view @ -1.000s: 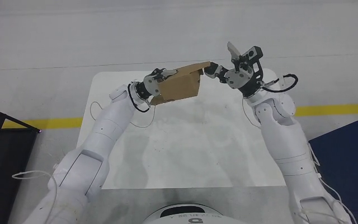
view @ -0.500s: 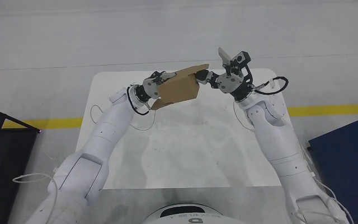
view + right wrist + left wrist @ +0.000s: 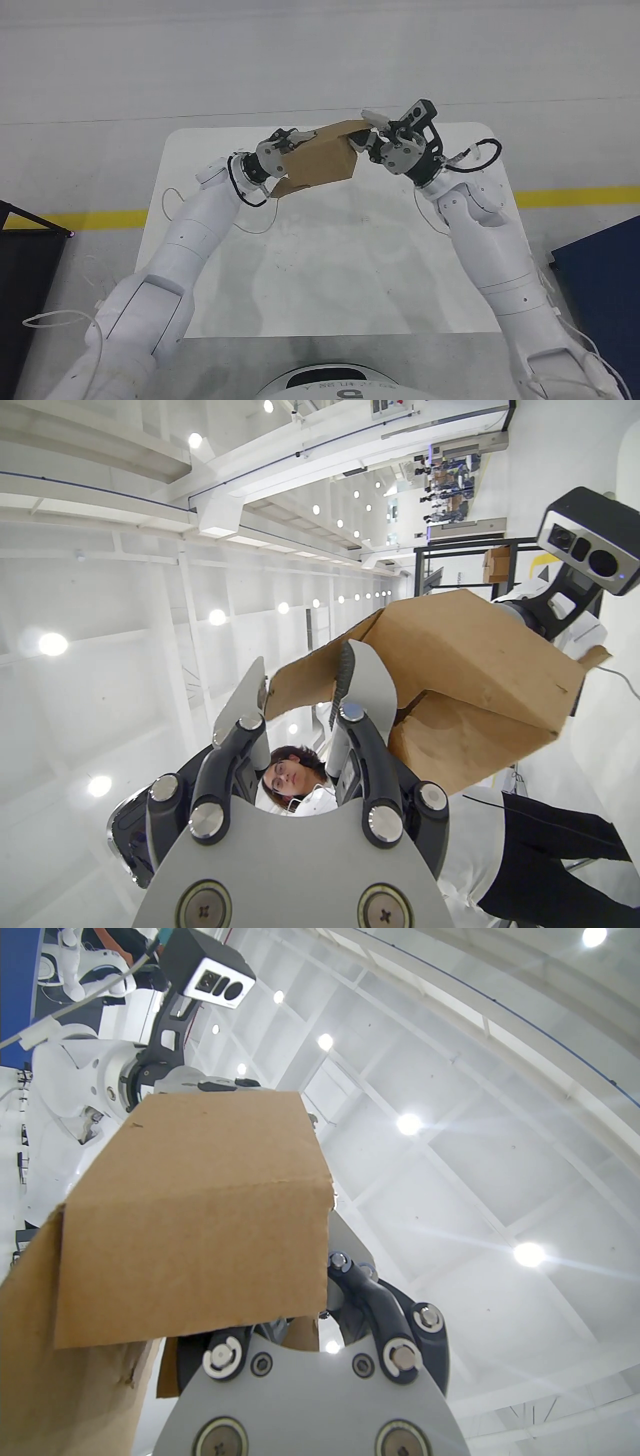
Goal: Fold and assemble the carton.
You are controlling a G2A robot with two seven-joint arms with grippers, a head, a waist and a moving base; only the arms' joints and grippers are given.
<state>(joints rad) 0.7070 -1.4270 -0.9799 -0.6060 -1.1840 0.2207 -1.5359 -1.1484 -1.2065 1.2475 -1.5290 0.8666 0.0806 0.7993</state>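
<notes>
The brown carton hangs in the air over the far part of the white table, partly folded into a box shape. My left gripper is shut on its left end; in the left wrist view the carton hides the fingertips of that gripper. My right gripper is at the carton's right end. In the right wrist view its fingers stand apart, open, with a loose flap of the carton between them.
The table's near and middle surface lies bare below the arms. A yellow floor line runs past both table sides. A dark blue panel stands at the right and a black frame at the left.
My right gripper has swung left and down onto the carton's right end, its raised finger coming down around the flap. The carton has stayed nearly still with the left gripper.
</notes>
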